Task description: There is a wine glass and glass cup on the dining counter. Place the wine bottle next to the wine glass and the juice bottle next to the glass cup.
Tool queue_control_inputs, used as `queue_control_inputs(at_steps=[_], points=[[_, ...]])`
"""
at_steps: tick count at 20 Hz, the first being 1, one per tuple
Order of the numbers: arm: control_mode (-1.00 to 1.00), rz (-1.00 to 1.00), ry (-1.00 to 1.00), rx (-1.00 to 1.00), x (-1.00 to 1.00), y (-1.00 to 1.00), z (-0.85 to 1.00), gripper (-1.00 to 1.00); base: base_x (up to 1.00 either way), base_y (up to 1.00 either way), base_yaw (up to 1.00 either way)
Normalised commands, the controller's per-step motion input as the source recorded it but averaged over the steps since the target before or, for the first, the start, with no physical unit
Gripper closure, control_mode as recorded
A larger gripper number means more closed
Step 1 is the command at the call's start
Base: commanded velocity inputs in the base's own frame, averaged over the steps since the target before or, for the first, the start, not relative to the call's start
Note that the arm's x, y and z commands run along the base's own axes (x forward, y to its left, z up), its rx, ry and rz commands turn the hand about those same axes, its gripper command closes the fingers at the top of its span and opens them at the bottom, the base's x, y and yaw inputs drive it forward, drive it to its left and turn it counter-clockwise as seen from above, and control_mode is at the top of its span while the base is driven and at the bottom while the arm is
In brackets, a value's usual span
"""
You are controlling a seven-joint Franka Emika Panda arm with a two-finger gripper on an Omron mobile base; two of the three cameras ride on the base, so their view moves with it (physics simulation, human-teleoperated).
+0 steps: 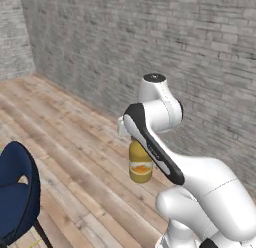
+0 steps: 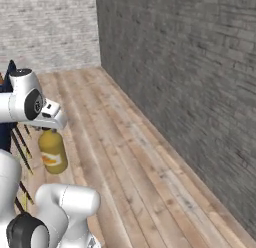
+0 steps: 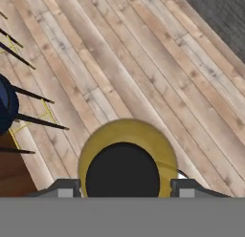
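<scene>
While hand (image 3: 122, 188) grips juice bottle (image 1: 140, 164) by cap, open plank floor (image 2: 150, 177) below, brick wall (image 2: 190, 82) beside.

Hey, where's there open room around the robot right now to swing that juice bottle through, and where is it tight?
The gripper holds the juice bottle by its neck above bare plank floor. That floor runs open from the bottle to the grey brick wall, the widest free stretch. It is tight on the other side, where a blue chair with thin dark legs stands.
</scene>
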Motion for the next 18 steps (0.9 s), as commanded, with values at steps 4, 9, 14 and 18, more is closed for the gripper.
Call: queue_control_inputs(at_steps=[4,9,14,18], points=[[1.00,0.00,0.00,0.00,0.00,0.00,0.00,1.00,0.72,-0.14,0.37],[1.00,0.00,0.00,0.00,0.00,0.00,0.00,1.00,0.71,-0.13,0.38],[1.00,0.00,0.00,0.00,0.00,0.00,0.00,1.00,0.74,-0.16,0.32],[1.00,0.00,0.00,0.00,0.00,0.00,0.00,1.00,0.75,-0.19,0.28]])
